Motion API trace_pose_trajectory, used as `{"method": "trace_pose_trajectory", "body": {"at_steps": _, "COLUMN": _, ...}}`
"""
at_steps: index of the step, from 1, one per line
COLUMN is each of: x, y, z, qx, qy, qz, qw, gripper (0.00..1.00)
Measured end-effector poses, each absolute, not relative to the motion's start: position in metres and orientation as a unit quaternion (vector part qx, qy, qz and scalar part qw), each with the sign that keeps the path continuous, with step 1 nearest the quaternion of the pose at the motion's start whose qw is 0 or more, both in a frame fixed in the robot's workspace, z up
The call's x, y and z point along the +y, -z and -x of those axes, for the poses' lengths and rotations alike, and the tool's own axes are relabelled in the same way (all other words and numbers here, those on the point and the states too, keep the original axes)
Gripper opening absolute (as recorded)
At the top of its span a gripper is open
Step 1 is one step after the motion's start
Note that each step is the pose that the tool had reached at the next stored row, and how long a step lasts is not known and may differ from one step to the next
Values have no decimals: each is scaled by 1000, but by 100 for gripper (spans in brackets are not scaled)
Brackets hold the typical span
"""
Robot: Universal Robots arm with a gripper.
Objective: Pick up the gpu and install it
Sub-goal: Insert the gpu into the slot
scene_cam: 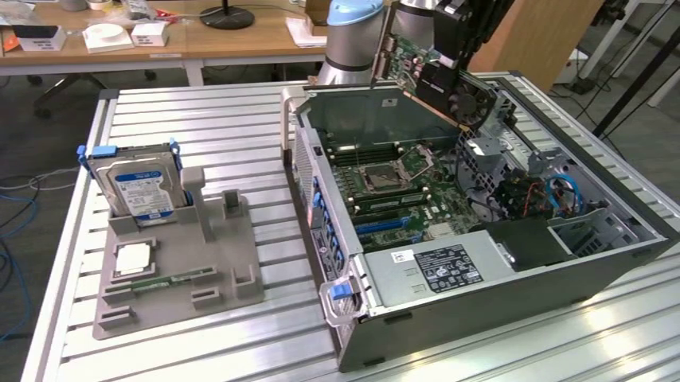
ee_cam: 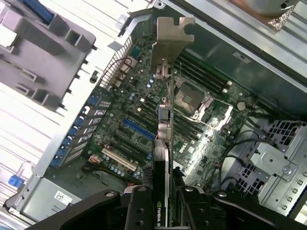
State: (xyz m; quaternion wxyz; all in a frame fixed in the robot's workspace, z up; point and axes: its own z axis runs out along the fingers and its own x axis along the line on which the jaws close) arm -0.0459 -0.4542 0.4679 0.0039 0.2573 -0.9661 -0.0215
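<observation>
Your jaws are clamped on the gpu (scene_cam: pixel 434 70), which hangs tilted above the open computer case (scene_cam: pixel 499 314) near the worktop's (scene_cam: pixel 202 119) far edge. It looks stiff and light but fragile, so grip the cooler block, not bare circuitry.

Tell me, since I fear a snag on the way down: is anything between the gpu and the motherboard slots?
Nothing visible is. The tool grips the gpu above the open case. The blue slot and white slot on the board below lie bare. Black cables keep aside, by the drive cage.
</observation>
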Motion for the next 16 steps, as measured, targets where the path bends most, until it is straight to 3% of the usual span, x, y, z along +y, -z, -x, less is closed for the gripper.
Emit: {"method": "trace_pose_trajectory", "body": {"at_steps": 16, "x": -454, "y": -468, "z": 46, "qx": -951, "qy": 21, "qz": -310, "qw": 5, "gripper": 26}}
